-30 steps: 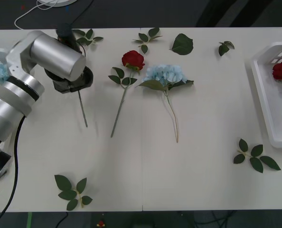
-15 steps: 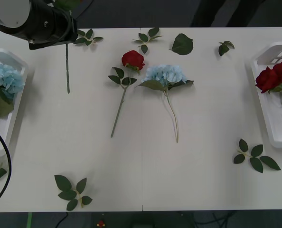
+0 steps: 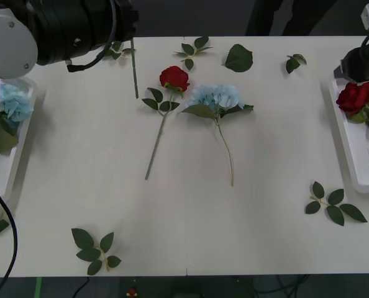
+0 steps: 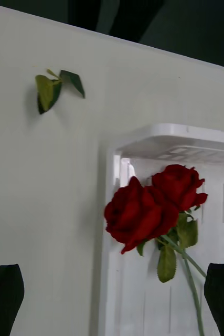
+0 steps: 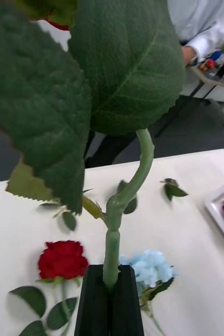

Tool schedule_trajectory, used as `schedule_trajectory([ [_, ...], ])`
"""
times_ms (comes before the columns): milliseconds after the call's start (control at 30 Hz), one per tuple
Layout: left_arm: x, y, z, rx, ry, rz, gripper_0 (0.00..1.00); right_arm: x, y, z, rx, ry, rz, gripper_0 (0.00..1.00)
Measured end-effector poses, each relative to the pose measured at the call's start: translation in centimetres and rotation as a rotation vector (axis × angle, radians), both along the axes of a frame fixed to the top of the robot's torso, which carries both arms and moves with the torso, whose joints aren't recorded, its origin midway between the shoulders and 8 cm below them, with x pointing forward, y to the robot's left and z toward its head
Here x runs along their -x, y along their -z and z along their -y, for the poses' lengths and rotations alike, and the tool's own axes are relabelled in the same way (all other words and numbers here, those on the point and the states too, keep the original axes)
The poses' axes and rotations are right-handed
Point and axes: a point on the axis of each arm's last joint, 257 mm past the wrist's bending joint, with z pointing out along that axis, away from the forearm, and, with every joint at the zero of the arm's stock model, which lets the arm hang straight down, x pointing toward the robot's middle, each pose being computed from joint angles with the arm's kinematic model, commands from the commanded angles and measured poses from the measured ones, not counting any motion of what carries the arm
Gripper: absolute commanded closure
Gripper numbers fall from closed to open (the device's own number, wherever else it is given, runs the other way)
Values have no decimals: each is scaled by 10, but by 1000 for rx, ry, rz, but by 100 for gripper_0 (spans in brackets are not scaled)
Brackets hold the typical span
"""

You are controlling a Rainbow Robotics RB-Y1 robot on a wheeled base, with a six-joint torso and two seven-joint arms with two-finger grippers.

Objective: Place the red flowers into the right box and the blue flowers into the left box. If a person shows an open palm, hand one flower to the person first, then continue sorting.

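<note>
Red flowers (image 3: pixel 356 97) – in right box (image 3: pixel 358 155)

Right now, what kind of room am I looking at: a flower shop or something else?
More likely a lab or office test area than a shop. Artificial flowers lie spread on a plain white table with white sorting trays at either end, and cables run beside the robot's left gripper.

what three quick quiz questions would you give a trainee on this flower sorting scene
1. True or false: the left gripper is shut on a flower stem.
2. How many red roses lie in the right box? A one, B two, C four.
3. Fill in: beside the single red rose on the table lies a ___ hydrangea.
Key: 1 true; 2 B; 3 blue.
</note>
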Motion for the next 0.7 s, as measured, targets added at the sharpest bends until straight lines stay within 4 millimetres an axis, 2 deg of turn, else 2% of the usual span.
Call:
schedule_trajectory([
  [133,14,-10,29,106,89,46,100,-2,0,-51,-64,-67,35,0],
  [333,33,-23,65,278,179,20,100,-5,-10,-107,-223,-196,72,0],
  [500,42,-39,84,377,224,30,100,18,-26,-142,-380,-318,29,0],
  [700,54,-50,111,457,269,58,100,55,-59,-159,-411,-554,68,0],
])
